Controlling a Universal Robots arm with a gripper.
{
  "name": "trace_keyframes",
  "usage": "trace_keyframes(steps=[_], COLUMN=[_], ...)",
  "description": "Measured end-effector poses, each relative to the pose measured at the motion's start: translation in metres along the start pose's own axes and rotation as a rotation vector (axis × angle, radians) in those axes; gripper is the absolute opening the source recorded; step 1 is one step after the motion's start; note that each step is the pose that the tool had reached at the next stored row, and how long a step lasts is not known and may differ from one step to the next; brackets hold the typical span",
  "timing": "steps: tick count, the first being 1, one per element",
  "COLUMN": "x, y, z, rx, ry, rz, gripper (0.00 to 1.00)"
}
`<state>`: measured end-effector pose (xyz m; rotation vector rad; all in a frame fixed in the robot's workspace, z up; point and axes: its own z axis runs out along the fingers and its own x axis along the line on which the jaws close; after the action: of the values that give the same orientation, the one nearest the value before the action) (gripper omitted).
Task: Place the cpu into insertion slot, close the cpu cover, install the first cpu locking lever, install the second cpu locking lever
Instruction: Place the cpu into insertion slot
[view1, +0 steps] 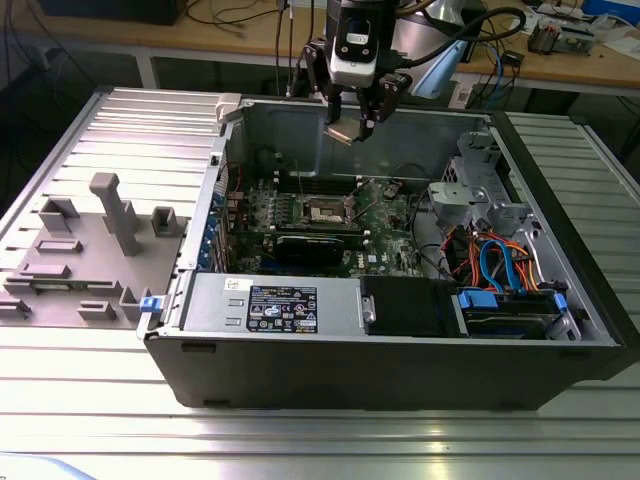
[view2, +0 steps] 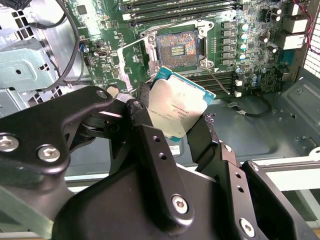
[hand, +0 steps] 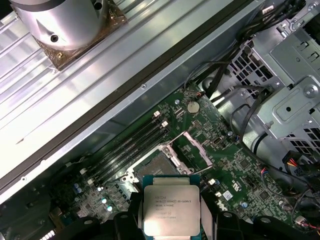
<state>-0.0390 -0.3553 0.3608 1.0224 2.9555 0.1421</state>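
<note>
**Cpu (view2: 175, 112) clamped above open case (view1: 400, 380)**

Gripper (view1: 352, 126) closed on chip, black matte fingers (view2: 202, 140) pressing two opposite edges. Flat square, brushed silvery lid, teal rim, tilted, well apart from socket (view2: 179, 49) below. Socket bare, pin field glinting, set in green board (hand: 235, 175) beside black memory slots (hand: 125, 150). Cover (hand: 201, 146), thin shiny frame, tipped up beside socket in first wrist view. In exterior view: dark grey metal case on ribbed aluminium table (view1: 320, 445), grey moulded fixture (view1: 90, 250) at exterior view's left, wooden bench (view1: 250, 35) behind.
</note>
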Motion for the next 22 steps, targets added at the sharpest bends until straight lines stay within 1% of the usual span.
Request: trace_keyframes(steps=[2, 4, 6, 7, 8, 9, 12, 13, 14, 15, 17, 22], x=[0.0, 0.0, 0.0, 0.0001, 0.0, 0.0, 0.0, 0.0, 0.0, 0.0, 0.0, 0.0], y=[0.0, -0.0001, 0.0, 0.0, 0.0, 0.0, 0.0, 0.0, -0.0001, -0.0001, -0.0001, -0.0001], z=[0.0, 0.0, 0.0, 0.0, 0.0001, 0.0001, 0.0, 0.0002, 0.0004, 0.0005, 0.0005, 0.0005], rx=[0.0003, 0.0058, 0.0065, 0.0145, 0.0181, 0.0197, 0.0204, 0.0216, 0.0221, 0.0221, 0.022, 0.022], ry=[-0.0001, -0.0045, -0.0055, -0.0136, -0.0171, -0.0188, -0.0195, -0.0219, -0.0257, -0.028, -0.029, -0.0291], rz=[0.0, 0.0, 0.0, -0.001, -0.001, -0.001, -0.001, 0.015, 0.055, 0.083, 0.094, 0.096], gripper=[0.54, 0.54, 0.54, 0.54, 0.54, 0.54, 0.54, 0.54, 0.54, 0.54, 0.54, 0.54])
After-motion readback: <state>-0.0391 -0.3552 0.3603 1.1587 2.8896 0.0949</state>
